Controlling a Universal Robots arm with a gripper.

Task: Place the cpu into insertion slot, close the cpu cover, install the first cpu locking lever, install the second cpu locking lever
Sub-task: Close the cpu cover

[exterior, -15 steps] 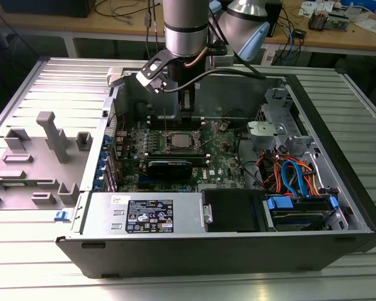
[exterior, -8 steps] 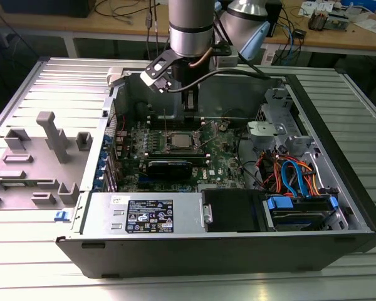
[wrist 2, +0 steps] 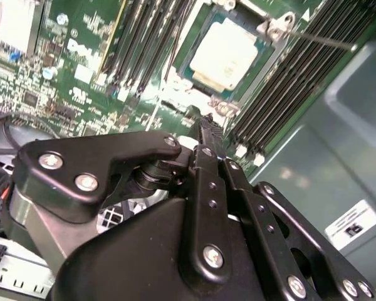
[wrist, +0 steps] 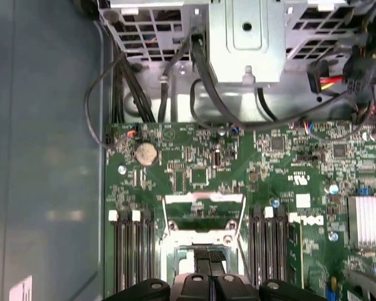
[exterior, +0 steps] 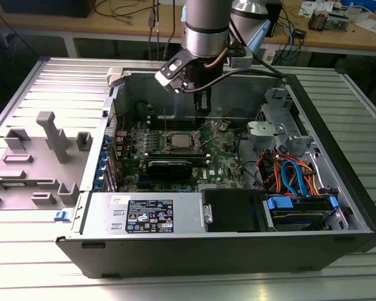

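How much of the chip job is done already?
Done: the cpu lies in the slot. In hand: nothing; the gripper hangs shut above the board. Left: the cover looks raised in the first wrist view, and a lever sticks out loose, so closing the cover and latching the levers seem undone.

The exterior view looks down into the computer case (exterior: 238, 254), while both wrist views sit close above its motherboard (wrist: 263, 163) (wrist 2: 81, 69).
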